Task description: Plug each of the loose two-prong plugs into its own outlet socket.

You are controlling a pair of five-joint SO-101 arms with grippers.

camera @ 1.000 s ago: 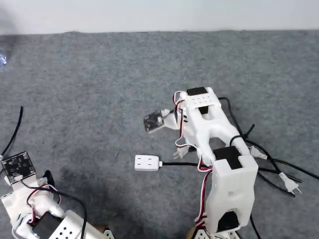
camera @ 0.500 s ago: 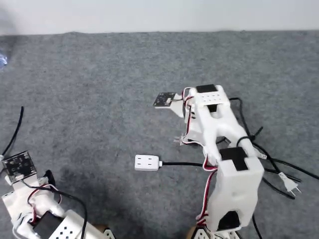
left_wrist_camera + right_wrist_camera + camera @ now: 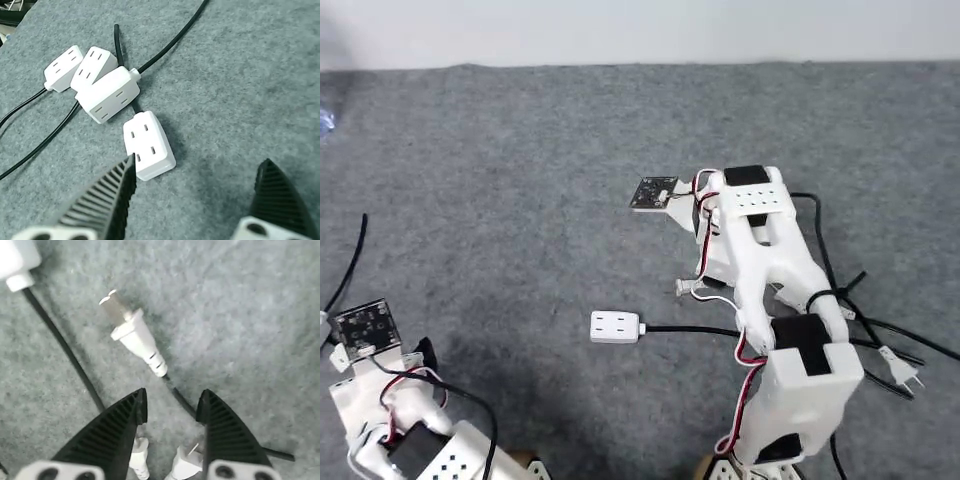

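Observation:
A white two-prong plug (image 3: 134, 336) lies flat on the grey carpet, prongs pointing away from my right gripper (image 3: 172, 395). That gripper is open just short of the plug's tail, and the plug's black cord (image 3: 181, 399) passes between its fingers. Two more plugs (image 3: 186, 458) lie under the fingers. My left gripper (image 3: 199, 161) hangs open above the carpet, one fingertip (image 3: 129, 165) beside a white outlet socket (image 3: 149, 145). Three more sockets (image 3: 95, 62) cluster beyond it. In the high view a single socket (image 3: 616, 327) lies left of the right arm (image 3: 760, 250).
Black cords (image 3: 875, 330) tangle on the carpet right of the right arm, with loose plugs (image 3: 900, 372) among them. The left arm (image 3: 380, 400) sits at the near left corner. A pale wall (image 3: 640, 30) bounds the far edge. Open carpet (image 3: 500, 180) spreads across the middle and left.
The right arm has swung to the right and farther back, its wrist turning away from the single socket. The left arm has shifted only slightly.

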